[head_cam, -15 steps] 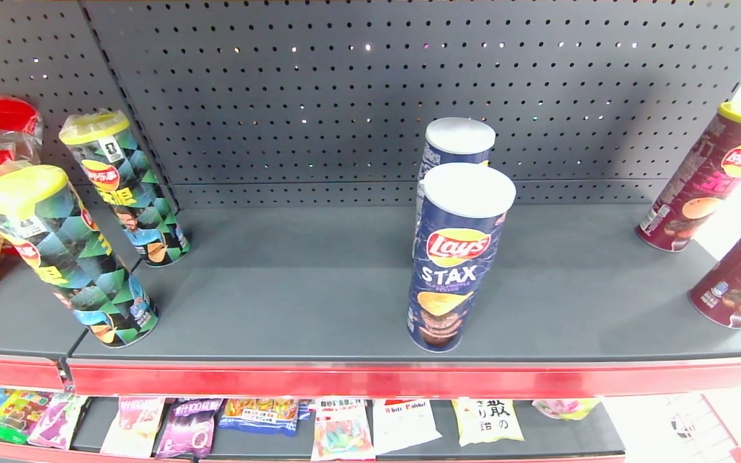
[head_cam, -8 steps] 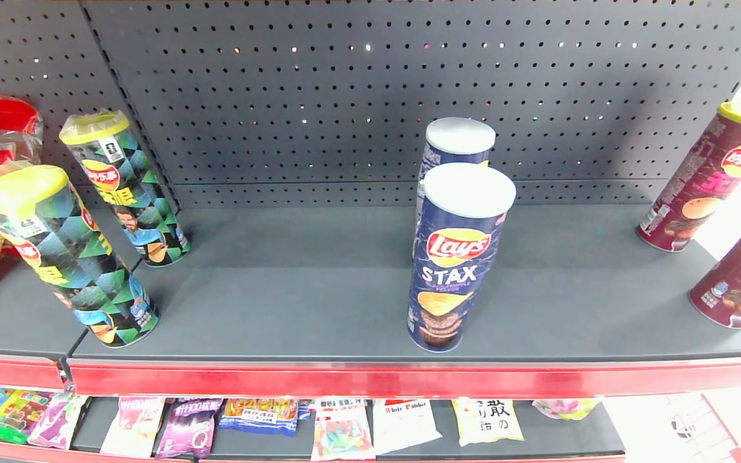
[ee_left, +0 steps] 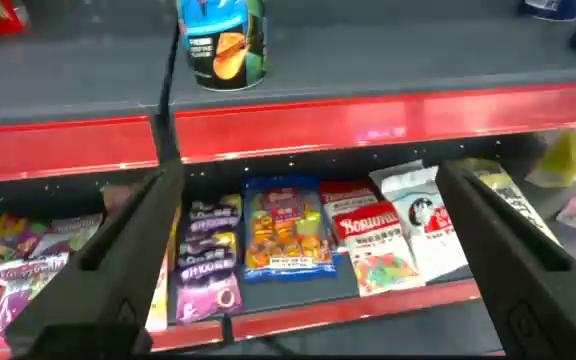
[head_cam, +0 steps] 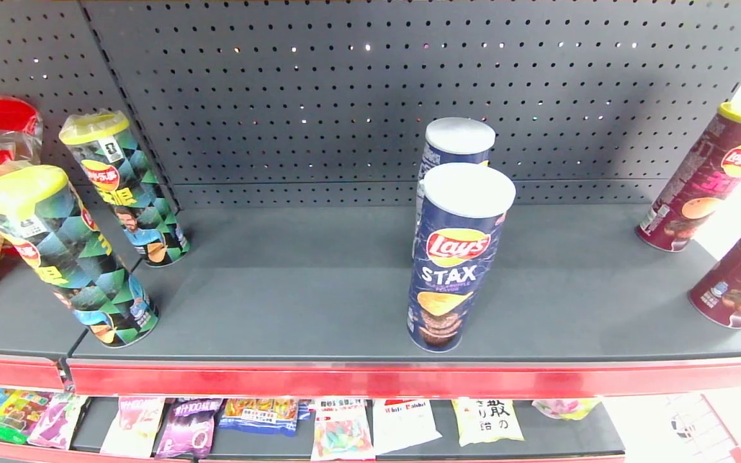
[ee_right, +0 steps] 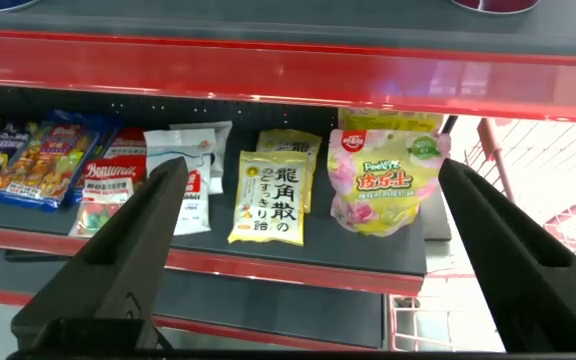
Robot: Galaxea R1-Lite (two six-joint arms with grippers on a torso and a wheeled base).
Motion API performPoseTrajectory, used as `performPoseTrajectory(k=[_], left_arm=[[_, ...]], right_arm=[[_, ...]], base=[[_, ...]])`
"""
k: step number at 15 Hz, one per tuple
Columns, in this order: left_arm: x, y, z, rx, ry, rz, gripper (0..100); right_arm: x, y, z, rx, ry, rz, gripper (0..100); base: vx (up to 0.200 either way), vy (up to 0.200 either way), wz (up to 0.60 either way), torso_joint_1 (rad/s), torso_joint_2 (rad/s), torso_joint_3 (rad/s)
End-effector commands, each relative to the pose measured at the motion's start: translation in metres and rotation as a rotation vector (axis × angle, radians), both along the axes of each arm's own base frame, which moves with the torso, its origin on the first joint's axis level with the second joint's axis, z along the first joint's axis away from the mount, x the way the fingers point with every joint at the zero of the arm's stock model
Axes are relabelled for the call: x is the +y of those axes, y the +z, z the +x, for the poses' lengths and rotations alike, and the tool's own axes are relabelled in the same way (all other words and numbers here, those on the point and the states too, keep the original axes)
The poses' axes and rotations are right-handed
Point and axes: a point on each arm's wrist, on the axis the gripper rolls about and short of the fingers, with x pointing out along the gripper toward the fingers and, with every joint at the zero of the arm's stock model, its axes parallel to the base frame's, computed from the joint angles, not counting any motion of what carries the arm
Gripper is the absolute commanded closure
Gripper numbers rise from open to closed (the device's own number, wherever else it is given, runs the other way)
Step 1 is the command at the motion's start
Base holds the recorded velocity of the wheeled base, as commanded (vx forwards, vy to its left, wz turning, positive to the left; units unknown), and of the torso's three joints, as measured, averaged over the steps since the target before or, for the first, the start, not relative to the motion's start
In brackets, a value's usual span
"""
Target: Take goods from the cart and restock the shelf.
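Left tool (ee_left: 308,178), right tool (ee_right: 313,168) — both spread wide apart

Two navy-blue cylindrical chip canisters with white lids (head_cam: 457,257) stand at centre frame on a dark grey metal shelf with a glossy red front lip (head_cam: 293,302), against a grey pegboard panel (head_cam: 345,96) dotted with small holes. At left, two canisters in a teal, green and black triangle pattern (head_cam: 81,270) carry yellow lids. At right are two maroon canisters (head_cam: 698,186), the upper one yellow-capped.
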Motion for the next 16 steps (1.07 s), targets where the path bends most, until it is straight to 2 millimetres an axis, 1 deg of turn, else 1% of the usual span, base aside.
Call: performPoseTrajectory(k=[1, 2, 3, 4, 5, 6, 7, 8, 10, 12, 13, 15, 16], left_arm=[[0.0035, -0.0008, -0.0003, 0.002, 0.157, -0.102, 0], [0.0071, -0.0012, -0.0003, -0.007, 0.315, -0.116, 0], [0.0073, -0.0021, 0.0002, -0.012, 0.325, -0.111, 0], [0.0069, -0.0017, 0.0004, -0.017, 0.306, -0.099, 0], [0.0051, -0.0019, 0.0006, -0.013, 0.226, -0.080, 0], [0.0023, -0.0028, 0.0006, -0.010, 0.103, 0.014, 0], [0.0009, -0.0043, 0.0004, -0.010, 0.039, 0.126, 0], [0.0011, -0.0048, 0.0004, 0.000, 0.049, 0.097, 0], [0.0060, -0.0055, 0.0006, 0.020, 0.265, -0.070, 0], [0.0048, -0.0057, 0.0007, 0.019, 0.212, 0.012, 0], [0.0028, -0.0054, 0.0006, 0.012, 0.127, 0.076, 0], [0.0024, -0.0060, 0.0007, 0.019, 0.103, 0.035, 0], [0.0032, -0.0060, 0.0007, 0.019, 0.137, 0.035, 0]], right_arm=[[0.0003, 0.0000, 0.0001, 0.003, 0.014, 0.002, 0], [0.0006, 0.0000, 0.0001, 0.002, 0.026, 0.000, 0], [0.0004, 0.0000, 0.0001, 0.002, 0.019, -0.005, 0], [-0.0004, 0.0000, 0.0002, 0.002, -0.020, 0.000, 0], [-0.0007, 0.0000, 0.0002, 0.003, -0.034, 0.008, 0], [-0.0007, 0.0000, 0.0002, 0.003, -0.032, 0.003, 0], [-0.0007, 0.0000, 0.0002, 0.003, -0.031, 0.002, 0], [-0.0007, 0.0000, 0.0002, 0.003, -0.032, 0.003, 0], [-0.0007, 0.0000, 0.0002, 0.003, -0.033, 0.008, 0], [-0.0007, 0.0000, 0.0002, 0.003, -0.033, 0.008, 0], [-0.0007, 0.0000, 0.0002, 0.003, -0.031, 0.008, 0], [-0.0007, 0.0000, 0.0002, 0.003, -0.033, 0.008, 0], [-0.0007, 0.0000, 0.0002, 0.003, -0.033, 0.006, 0]], base=[[0.000, 0.000, 0.00, 0.000, 0.00, 0.000], [0.000, 0.000, 0.00, 0.000, 0.00, 0.000], [0.000, 0.000, 0.00, 0.000, 0.00, 0.000], [0.000, 0.000, 0.00, 0.000, 0.00, 0.000], [0.000, 0.000, 0.00, 0.000, 0.00, 0.000], [0.000, 0.000, 0.00, 0.000, 0.00, 0.000], [0.000, 0.000, 0.00, 0.000, 0.00, 0.000], [0.000, 0.000, 0.00, 0.000, 0.00, 0.000], [0.000, 0.000, 0.00, 0.000, 0.00, 0.000], [0.000, 0.000, 0.00, 0.000, 0.00, 0.000], [0.000, 0.000, 0.00, 0.000, 0.00, 0.000], [0.000, 0.000, 0.00, 0.000, 0.00, 0.000], [0.000, 0.000, 0.00, 0.000, 0.00, 0.000]])
